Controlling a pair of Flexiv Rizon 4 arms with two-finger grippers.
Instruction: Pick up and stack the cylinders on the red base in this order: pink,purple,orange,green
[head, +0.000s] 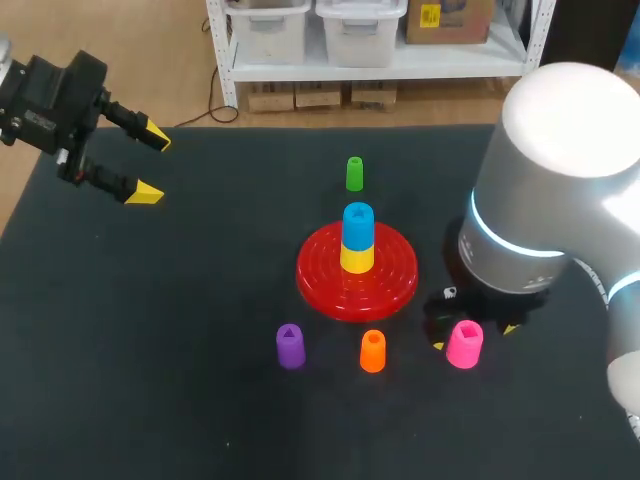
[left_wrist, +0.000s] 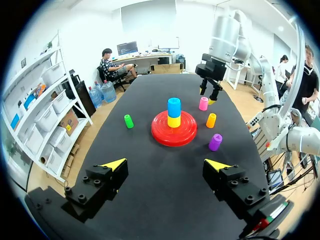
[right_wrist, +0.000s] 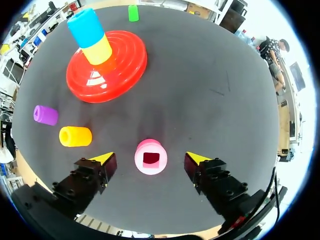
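Counter (head: 150, 350): black, cloth-covered, carrying every piece of the set.
Round red ribbed plastic base (head: 385, 285): flat near the middle of the counter, with a yellow plastic cylinder (head: 357, 258) upright at its centre and a blue plastic cylinder (head: 358, 222) stacked on top of that.
Pink plastic cylinder (right_wrist: 150, 157): upright on the counter, off the base on its near right side, hollow top facing up. Sits directly between the two fingers (right_wrist: 92, 172) of the right pincer, with a strip of bare counter showing on each side.
Right pincer (right_wrist: 150, 158): released, low over the counter, yellow tips flanking the pink cylinder and touching it on neither side. Mostly hidden in the head view under the arm's own white joint (head: 560, 190).
Orange plastic cylinder (head: 372, 351): upright just beside the base's near edge, between the pink and purple ones, apart from both.
Purple plastic cylinder (head: 290, 346): upright at the left end of that near row, clear of the base.
Green plastic cylinder (head: 354, 173): upright and alone on the far side of the base, well apart from the other loose pieces.
Left pincer (head: 150, 164): released and grasping nothing, fingers spread wide, above the counter's far left corner, well apart from every cylinder and from the base.
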